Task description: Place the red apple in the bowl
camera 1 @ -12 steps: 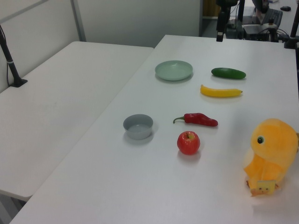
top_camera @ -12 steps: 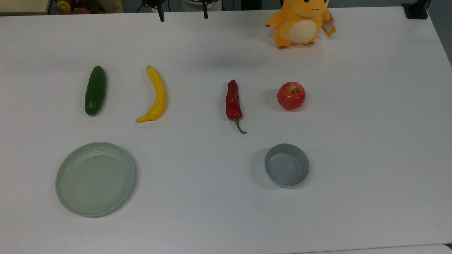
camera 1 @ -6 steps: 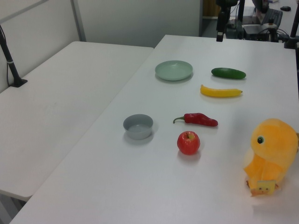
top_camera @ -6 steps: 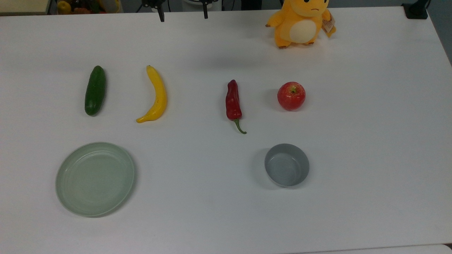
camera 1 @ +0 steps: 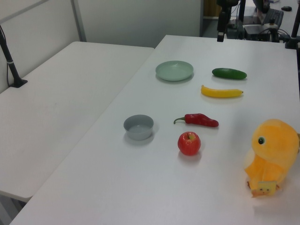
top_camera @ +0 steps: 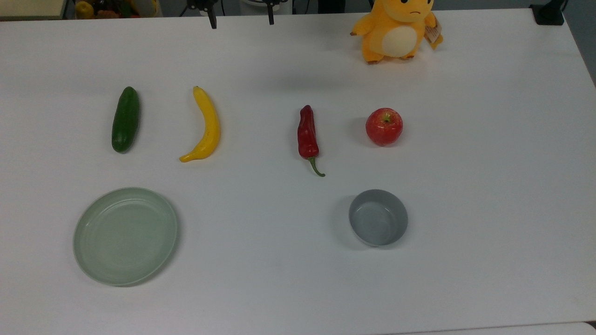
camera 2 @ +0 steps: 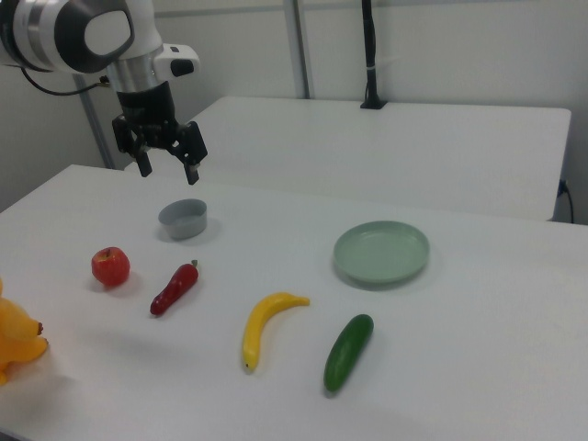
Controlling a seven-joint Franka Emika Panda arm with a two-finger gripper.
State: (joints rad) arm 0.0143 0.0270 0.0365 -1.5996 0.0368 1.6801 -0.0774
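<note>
Nothing had moved; the gripper [camera 2: 169, 167] hung wide open and empty, high above the table, apple [top_camera: 384, 126] and bowl [top_camera: 378, 217] untouched.

A white table [top_camera: 489, 195] holds a row of produce: in the top view, a green cucumber [top_camera: 125, 119] at far left, a yellow banana [top_camera: 206, 125] beside it, a red chili pepper [top_camera: 308, 137] toward centre. A pale green plate [top_camera: 125, 236] lies nearer, below the cucumber. An orange plush toy [top_camera: 396, 29] stands at the far edge.
</note>
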